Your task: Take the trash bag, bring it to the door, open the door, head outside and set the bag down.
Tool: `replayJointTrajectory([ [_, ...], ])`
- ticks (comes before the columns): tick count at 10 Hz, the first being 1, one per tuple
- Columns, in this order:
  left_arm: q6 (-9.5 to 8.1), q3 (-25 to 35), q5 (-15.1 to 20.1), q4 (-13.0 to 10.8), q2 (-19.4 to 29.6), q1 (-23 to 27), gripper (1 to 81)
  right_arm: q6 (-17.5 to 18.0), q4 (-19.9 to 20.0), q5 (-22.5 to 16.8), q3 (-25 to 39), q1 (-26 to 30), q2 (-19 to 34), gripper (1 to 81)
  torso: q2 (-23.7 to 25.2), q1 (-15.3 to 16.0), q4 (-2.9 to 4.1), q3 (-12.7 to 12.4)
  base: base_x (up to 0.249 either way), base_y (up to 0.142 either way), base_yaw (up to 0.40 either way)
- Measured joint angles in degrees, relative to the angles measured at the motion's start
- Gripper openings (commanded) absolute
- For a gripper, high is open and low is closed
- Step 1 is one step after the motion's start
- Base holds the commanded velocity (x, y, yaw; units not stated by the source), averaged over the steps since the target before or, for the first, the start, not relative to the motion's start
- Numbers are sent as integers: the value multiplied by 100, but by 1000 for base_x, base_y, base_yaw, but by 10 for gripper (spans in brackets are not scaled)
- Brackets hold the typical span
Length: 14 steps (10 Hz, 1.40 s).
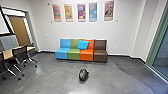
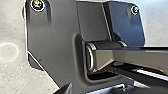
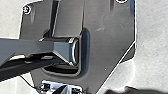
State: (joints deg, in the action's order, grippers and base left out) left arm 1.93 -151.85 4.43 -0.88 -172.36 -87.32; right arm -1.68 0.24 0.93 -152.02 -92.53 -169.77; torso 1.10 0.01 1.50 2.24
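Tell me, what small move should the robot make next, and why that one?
I'd say it should roll gently forward, lined up with the dark bundle, which is probably the trash bag. The bundle sits on the floor almost straight ahead, on the robot's side of the colorful sofa, while the chairs stand off to the left.

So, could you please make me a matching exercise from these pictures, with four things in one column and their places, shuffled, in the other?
Things
1. Dark bag
2. Blue cushion
3. Wall panels
4. Black chairs

Places
A. Against the green backrest and orange backrest
B. Left of the sofa in the head view
C. On the floor in front of the sofa
D. Above the sofa

Right pairs: 1-C, 2-A, 3-D, 4-B
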Motion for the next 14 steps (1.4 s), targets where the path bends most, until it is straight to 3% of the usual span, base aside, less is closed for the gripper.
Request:
replayJointTrajectory([
  [2,0,-5,-5,0,6,13,811,0,-2,-7,0,-6,-16,811,0,-1,0,0,139,0,0],
  [14,-2,-20,-13,0,32,41,811,-21,-13,-29,6,28,-39,811,0,0,0,0,139,70,0],
])
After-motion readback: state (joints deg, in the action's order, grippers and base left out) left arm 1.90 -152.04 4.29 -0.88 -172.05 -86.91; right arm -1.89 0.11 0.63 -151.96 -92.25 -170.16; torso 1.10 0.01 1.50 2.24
